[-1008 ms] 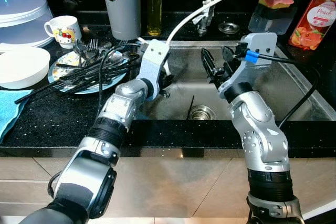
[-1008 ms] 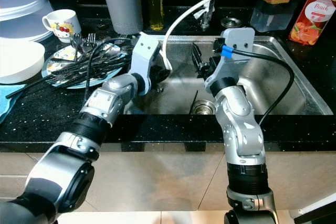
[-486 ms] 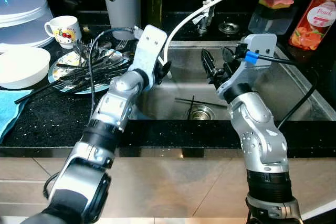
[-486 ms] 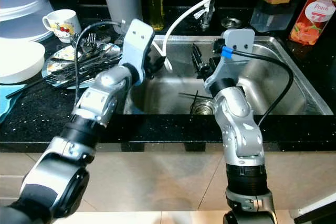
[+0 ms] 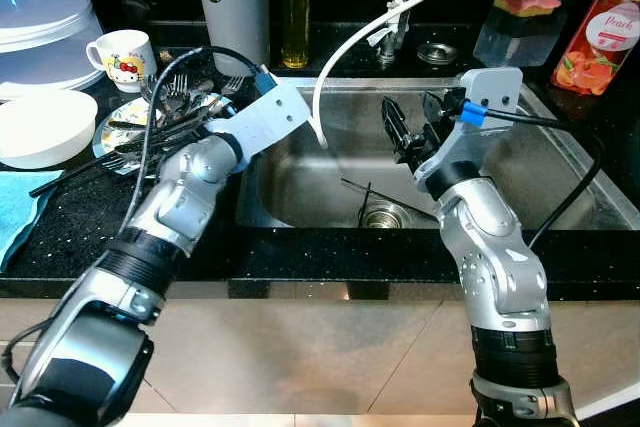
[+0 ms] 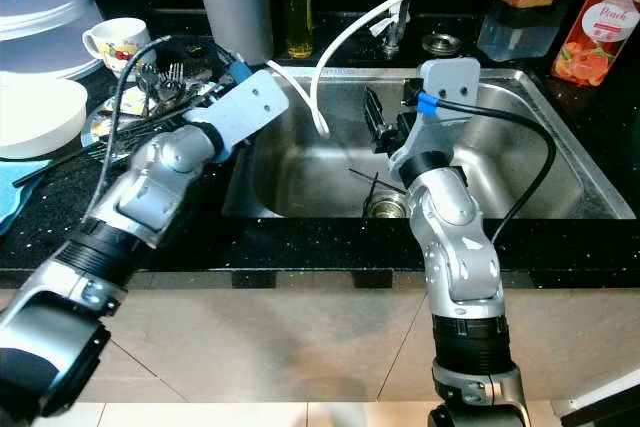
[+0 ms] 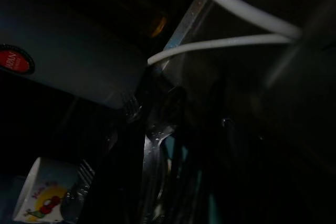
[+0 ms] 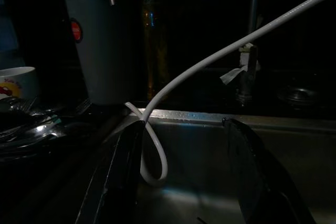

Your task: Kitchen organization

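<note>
Our right gripper hangs over the sink with its fingers spread wide and empty. Our left gripper reaches to the plate of forks and spoons on the counter; whether its fingers are apart, we cannot tell.

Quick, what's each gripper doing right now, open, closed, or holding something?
Left gripper: over the cutlery pile beside the sink; cannot be told.
Right gripper: open, holding nothing, poised above the sink.
</note>
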`<state>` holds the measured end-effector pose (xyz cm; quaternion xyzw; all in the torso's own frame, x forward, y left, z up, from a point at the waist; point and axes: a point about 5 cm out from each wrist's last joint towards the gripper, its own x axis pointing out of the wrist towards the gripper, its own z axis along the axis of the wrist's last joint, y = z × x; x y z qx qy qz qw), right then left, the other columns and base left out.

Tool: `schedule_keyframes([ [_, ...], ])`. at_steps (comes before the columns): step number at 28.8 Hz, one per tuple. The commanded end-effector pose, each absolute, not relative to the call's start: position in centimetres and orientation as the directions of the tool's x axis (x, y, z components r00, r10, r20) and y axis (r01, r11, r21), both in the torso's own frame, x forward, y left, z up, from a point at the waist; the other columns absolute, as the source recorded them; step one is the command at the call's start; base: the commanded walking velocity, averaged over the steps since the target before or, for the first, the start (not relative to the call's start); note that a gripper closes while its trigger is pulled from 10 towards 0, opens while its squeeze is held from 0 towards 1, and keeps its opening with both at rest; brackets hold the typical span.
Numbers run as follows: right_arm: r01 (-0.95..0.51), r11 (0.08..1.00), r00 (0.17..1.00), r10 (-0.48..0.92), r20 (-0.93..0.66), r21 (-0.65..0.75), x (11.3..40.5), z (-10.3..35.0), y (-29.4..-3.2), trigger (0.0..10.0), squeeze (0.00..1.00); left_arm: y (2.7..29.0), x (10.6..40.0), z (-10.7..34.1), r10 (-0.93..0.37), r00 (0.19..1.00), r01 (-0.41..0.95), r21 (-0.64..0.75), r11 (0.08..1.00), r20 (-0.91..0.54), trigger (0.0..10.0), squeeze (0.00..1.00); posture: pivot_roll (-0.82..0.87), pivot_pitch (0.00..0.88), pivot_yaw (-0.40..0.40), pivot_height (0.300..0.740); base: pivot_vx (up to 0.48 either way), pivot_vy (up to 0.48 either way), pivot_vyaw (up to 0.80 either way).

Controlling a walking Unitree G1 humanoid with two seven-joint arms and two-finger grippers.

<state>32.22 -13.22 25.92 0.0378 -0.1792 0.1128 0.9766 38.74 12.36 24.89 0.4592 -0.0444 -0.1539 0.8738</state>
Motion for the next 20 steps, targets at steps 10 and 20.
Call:
schedule_keyframes([
  [10,-0.24,0.97,0.902,0.208,0.379,0.037,32.2,26.3,-13.2,10.0,0.0,13.1,39.3,25.8,-0.298,0.951,0.203,0.892,0.405,-0.081,10.0,0.0,0.04,0.052,0.031,0.74,0.0,0.0,0.0],
  [20,-0.234,0.971,0.904,0.201,0.378,0.043,32.2,26.2,-13.2,10.0,0.0,14.3,39.5,25.7,-0.275,0.953,0.224,0.91,0.349,-0.129,10.0,0.0,0.04,0.061,0.031,0.74,0.0,0.0,0.0],
])
